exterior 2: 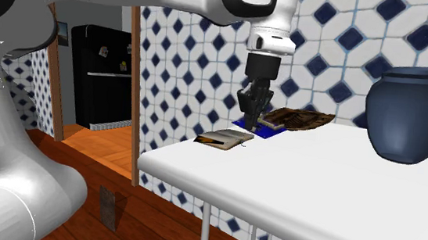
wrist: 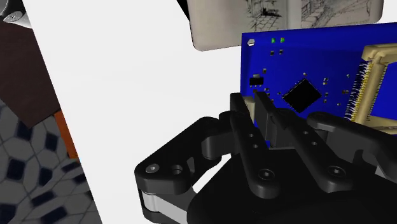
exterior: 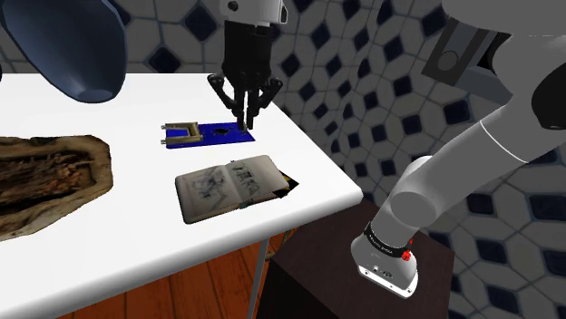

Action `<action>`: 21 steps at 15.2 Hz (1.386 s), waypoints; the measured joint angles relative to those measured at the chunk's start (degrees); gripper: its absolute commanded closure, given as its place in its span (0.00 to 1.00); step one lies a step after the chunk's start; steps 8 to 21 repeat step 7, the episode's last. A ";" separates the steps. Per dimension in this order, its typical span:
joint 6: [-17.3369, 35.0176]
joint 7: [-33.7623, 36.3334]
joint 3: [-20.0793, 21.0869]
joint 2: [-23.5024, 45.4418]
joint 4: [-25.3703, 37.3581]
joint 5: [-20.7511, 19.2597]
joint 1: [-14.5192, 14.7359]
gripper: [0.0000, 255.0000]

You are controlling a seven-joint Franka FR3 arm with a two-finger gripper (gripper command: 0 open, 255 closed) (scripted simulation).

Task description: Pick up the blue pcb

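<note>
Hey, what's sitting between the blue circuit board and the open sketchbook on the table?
Nothing. In the shoulder view, only a bare strip of white table separates the blue circuit board from the sketchbook.

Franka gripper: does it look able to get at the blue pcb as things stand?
Probably yes. The gripper hangs right at the edge of the blue pcb. Nothing lies between them, and the sketchbook lies off to one side of the board.
</note>
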 measured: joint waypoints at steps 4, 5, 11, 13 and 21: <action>-2.93 0.70 -0.02 1.16 4.03 -0.56 -0.25 1.00; -3.75 0.91 -0.03 1.35 5.03 -0.63 -0.28 1.00; -4.82 1.14 -0.04 1.84 6.55 -0.85 -0.37 1.00; -4.82 1.14 -0.04 1.84 6.55 -0.85 -0.37 1.00; -4.82 1.14 -0.04 1.84 6.55 -0.85 -0.37 1.00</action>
